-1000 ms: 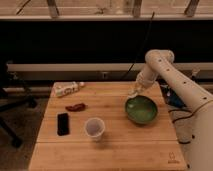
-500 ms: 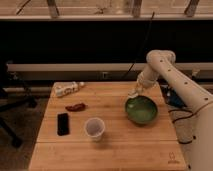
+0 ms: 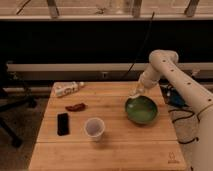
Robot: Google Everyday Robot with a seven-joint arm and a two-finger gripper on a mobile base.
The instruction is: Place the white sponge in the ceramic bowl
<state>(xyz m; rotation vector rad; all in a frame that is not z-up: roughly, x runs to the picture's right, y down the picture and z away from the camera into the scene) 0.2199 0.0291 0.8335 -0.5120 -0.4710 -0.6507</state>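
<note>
On the wooden table (image 3: 115, 150), near its right side, the green bowl (image 3: 141, 110) is sitting where the arm (image 3: 175, 82) can reach it. The arm is bending down from the right so that the gripper (image 3: 136, 93) is hanging just over the bowl's back left rim. A small pale thing is showing at the gripper's tip, and I am guessing that it is just the fingertips (image 3: 134, 94), so the gripper is probably holding nothing. No sponge is showing inside the bowl, so I am judging that the drop is not done.

Other things are lying well apart on the left, out of the arm's way: a clear cup (image 3: 94, 128) in the middle, a black phone (image 3: 63, 123), a red bag (image 3: 75, 106) and a white packet (image 3: 68, 88) by the back edge
</note>
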